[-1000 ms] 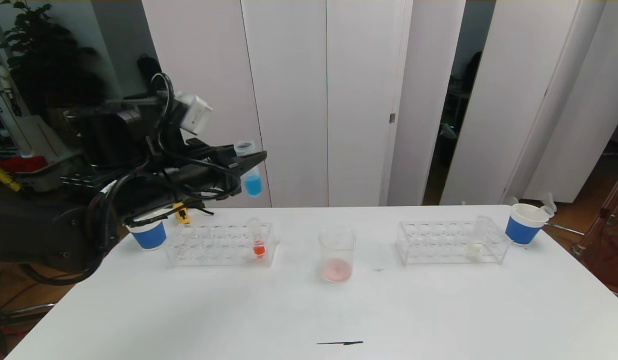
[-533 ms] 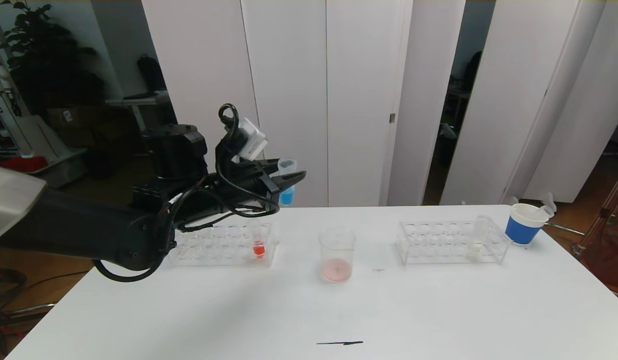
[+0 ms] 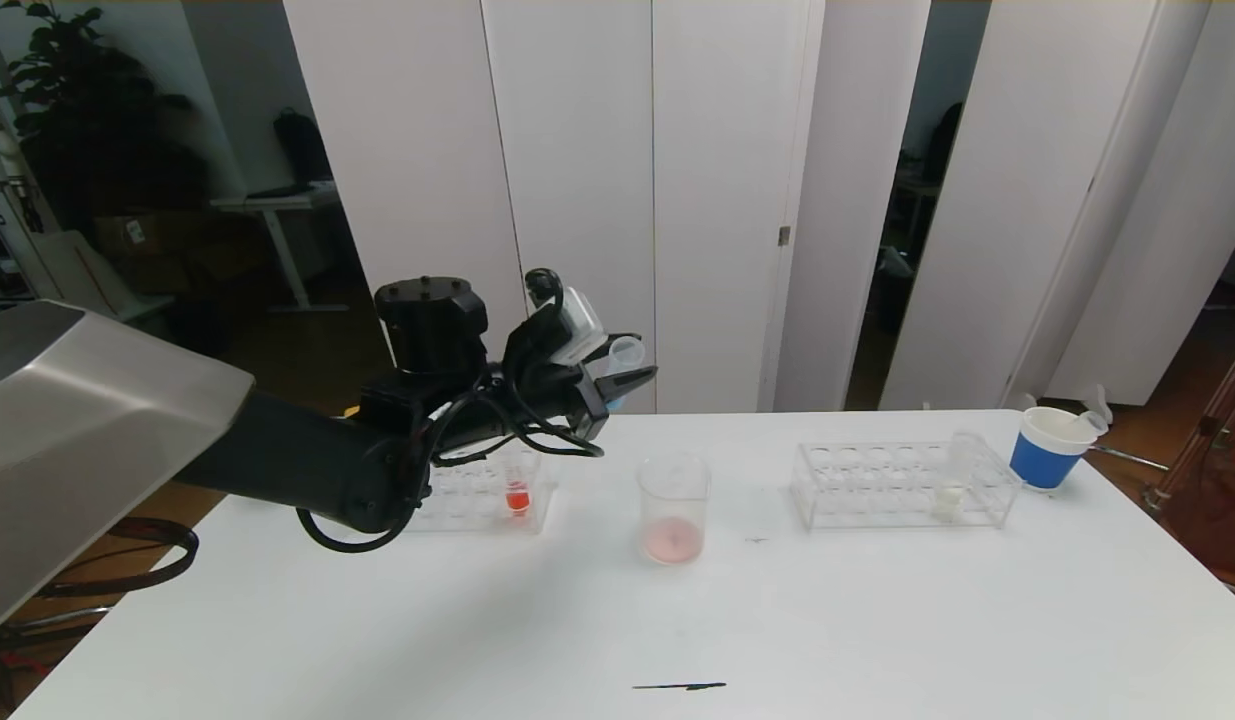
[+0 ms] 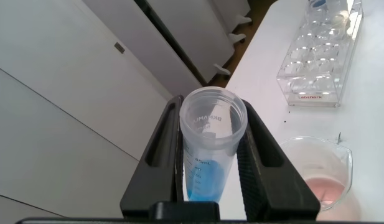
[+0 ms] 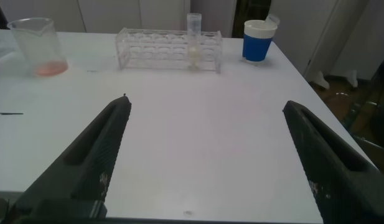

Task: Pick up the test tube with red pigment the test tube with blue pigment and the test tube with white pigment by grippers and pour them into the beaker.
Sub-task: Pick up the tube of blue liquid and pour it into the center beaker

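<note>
The left hand [image 3: 617,380] covers most of the test tube with blue pigment [image 3: 625,352] in the head view, leaving only its rim and a sliver of blue. The left arm hides part of the left rack [image 3: 477,495]. The right hand [image 5: 207,140] is cut off by the wrist picture's edge.

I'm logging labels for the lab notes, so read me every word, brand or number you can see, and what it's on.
"Labshark": red label on the end of the clear tube rack, as best it reads.
Embossed word inside the rim of the test tube with blue pigment, held in the left pincer: too faint to read.
Printed graduation numbers down that tube: too small to read.
</note>
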You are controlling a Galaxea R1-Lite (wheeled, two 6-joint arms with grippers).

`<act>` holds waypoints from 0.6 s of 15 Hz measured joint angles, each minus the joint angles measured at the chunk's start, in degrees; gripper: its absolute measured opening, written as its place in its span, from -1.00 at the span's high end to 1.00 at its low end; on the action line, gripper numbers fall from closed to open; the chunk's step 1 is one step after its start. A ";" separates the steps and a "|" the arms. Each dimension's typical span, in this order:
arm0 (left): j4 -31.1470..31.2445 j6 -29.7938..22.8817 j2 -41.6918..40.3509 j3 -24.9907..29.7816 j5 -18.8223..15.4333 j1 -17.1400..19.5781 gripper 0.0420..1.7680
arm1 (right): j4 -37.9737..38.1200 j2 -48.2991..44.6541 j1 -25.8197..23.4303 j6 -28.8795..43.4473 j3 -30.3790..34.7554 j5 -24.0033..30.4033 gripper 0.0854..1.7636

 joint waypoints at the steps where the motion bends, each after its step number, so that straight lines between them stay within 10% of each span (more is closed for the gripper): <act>1: 0.00 3.50 0.96 -0.72 0.00 -0.33 0.38 | 0.00 0.00 0.04 0.00 0.00 0.02 -0.98; 9: -5.27 17.77 4.43 -0.44 0.06 -0.37 0.38 | 0.00 0.00 0.00 0.00 0.00 0.02 -0.98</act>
